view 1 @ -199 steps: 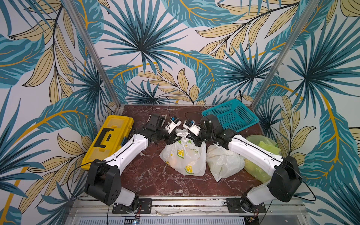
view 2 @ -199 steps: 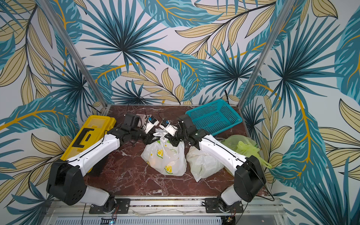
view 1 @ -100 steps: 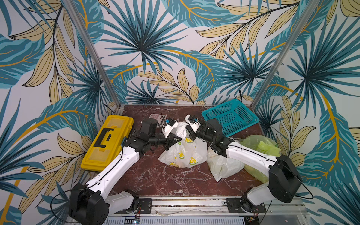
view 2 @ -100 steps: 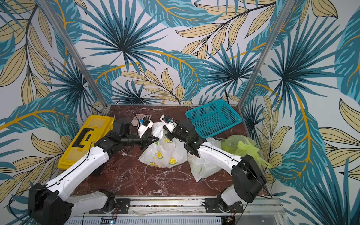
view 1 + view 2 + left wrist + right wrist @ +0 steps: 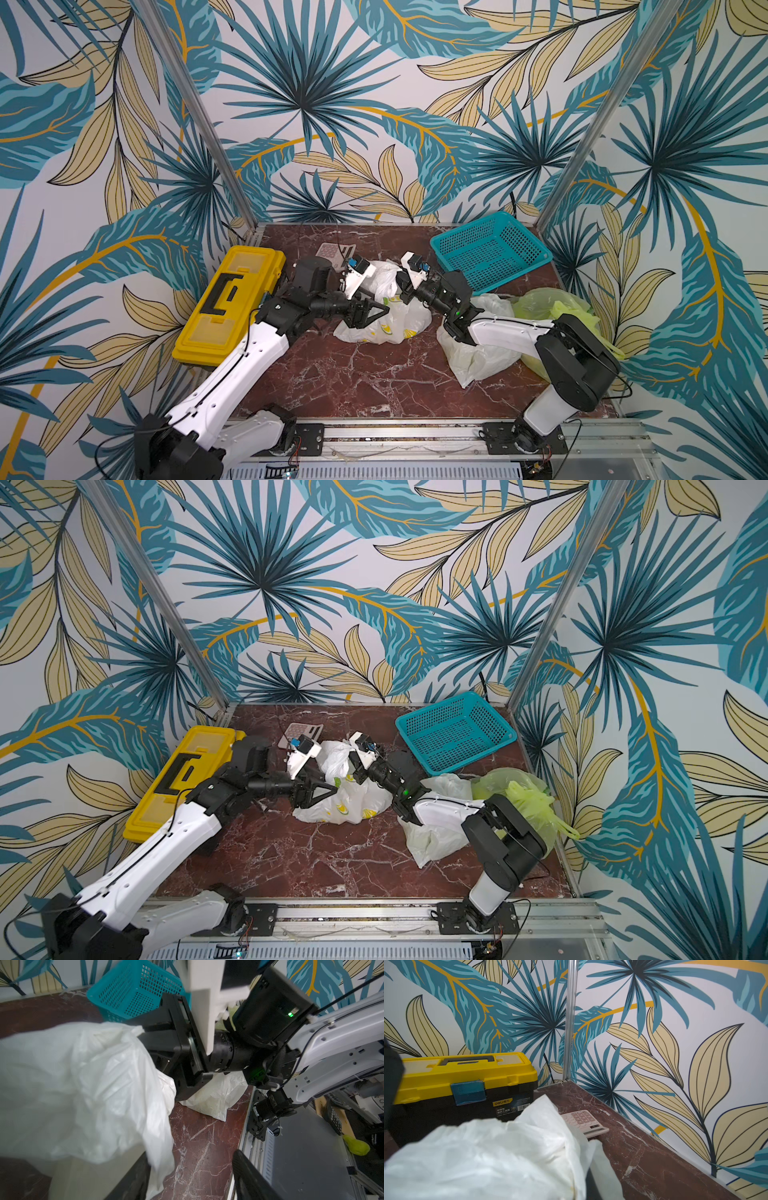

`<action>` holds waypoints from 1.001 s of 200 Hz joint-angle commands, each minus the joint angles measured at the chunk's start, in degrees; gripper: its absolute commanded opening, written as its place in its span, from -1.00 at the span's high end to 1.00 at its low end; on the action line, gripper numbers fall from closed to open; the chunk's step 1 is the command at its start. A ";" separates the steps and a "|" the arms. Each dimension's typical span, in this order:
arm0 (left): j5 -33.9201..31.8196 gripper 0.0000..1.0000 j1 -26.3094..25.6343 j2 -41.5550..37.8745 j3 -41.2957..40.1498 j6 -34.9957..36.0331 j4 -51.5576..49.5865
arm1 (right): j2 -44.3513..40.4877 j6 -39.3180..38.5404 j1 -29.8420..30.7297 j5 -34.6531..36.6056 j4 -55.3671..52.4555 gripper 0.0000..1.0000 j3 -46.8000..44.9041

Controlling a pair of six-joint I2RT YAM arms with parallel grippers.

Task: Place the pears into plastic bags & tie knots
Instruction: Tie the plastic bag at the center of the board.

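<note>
Lemon-print bag slumps: the left gripper has just let go, while the right gripper stays clenched on it. Tightening pull seems finished.

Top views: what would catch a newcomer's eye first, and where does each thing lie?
At the middle of the table, the right hand is shut on the top of a lemon bag, with the left hand open beside it. A bright yellow toolbox lies along the left edge. A teal basket sits in the far right corner.
</note>
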 commanded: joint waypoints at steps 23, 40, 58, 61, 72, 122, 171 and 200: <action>-4.80 -0.51 8.75 1.18 7.69 4.35 -5.31 | -1.74 -7.27 -0.26 -1.67 1.37 0.78 -0.22; -5.22 -0.56 9.25 7.32 10.79 9.95 -5.24 | -2.38 -7.05 -0.22 -4.05 -0.37 0.77 0.21; -1.38 -0.61 9.21 13.87 13.94 13.48 -4.53 | -2.60 -5.94 -0.25 -5.11 -0.85 0.76 0.94; -1.11 -0.62 9.25 14.82 14.19 13.63 -4.15 | -2.59 -5.68 -0.21 -5.12 -0.64 0.76 0.94; -0.27 -0.66 9.26 17.59 14.25 14.32 -2.22 | -2.59 -4.65 -0.35 -5.33 0.09 0.75 1.18; 13.49 -0.17 8.99 21.90 10.21 10.42 6.52 | -0.54 2.28 -1.68 -3.38 6.90 0.71 2.35; 10.02 1.00 0.59 15.61 -2.12 1.37 18.54 | 1.62 11.11 -2.70 -1.12 15.34 0.58 2.23; 6.93 1.00 -2.32 14.74 -4.35 -0.74 19.38 | 1.97 11.54 -2.84 -2.81 15.12 0.57 1.57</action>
